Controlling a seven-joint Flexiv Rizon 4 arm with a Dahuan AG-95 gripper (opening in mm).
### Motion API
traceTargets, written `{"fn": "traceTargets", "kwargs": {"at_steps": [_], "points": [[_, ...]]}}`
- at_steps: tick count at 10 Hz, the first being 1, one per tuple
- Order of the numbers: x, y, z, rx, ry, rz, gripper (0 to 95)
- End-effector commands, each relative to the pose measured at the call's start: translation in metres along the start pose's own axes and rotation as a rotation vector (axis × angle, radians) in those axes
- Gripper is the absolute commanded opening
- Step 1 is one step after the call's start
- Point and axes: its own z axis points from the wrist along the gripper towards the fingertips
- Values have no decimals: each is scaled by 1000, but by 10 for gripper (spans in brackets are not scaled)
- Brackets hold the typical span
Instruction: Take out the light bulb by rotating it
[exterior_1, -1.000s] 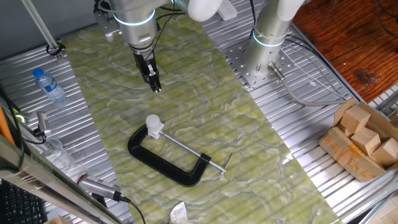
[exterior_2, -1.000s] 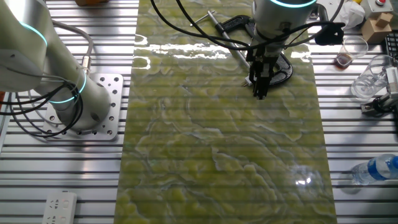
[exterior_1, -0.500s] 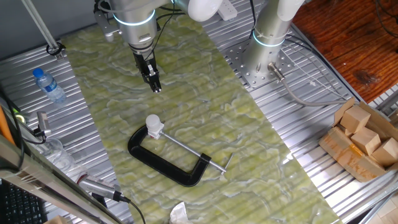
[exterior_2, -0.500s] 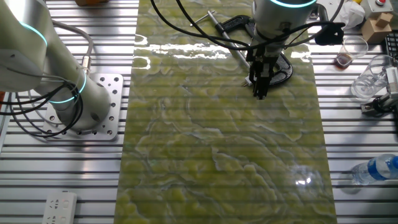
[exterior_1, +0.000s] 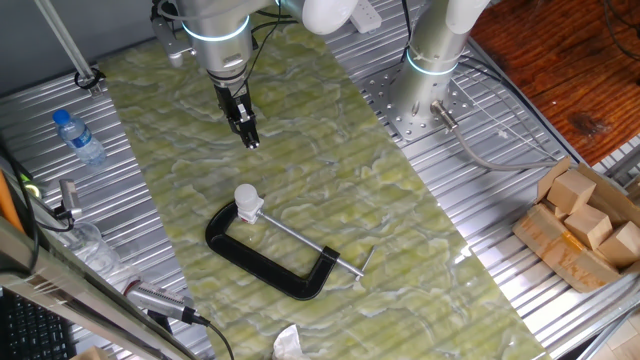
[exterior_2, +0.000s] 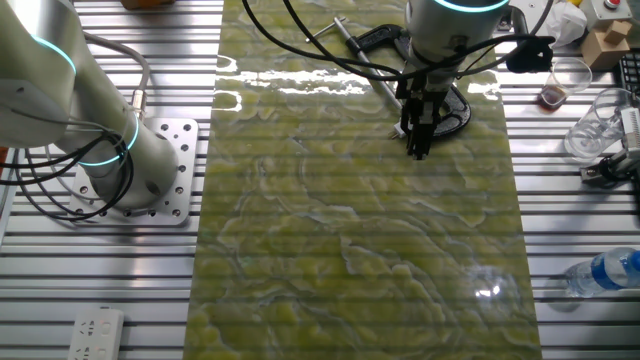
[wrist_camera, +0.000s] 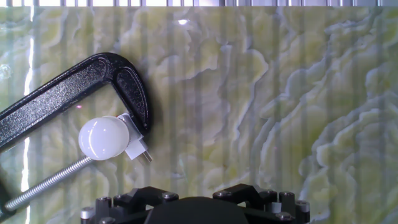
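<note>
Now we hang above the green mat in the middle of the desk (exterior_1: 450, 150), our fingers (exterior_1: 251, 141) wide open and holding nothing. Well apart from them, the light bulb (exterior_1: 245, 195) sits in its white socket (exterior_1: 250, 211), gripped by the black C-clamp (exterior_1: 265, 262).

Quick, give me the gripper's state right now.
Gripper: fingers are wide open, holding nothing. It hangs above the mat, apart from the light bulb that sits at the black C-clamp.
</note>
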Motion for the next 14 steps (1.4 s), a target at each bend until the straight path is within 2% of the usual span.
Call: {"fn": "traceTargets", "kwargs": {"at_steps": [1, 10, 14], "points": [[0, 0, 0, -49, 53, -112, 0], [0, 0, 0, -37, 71, -110, 0], [0, 0, 0, -28, 65, -142, 0]]}}
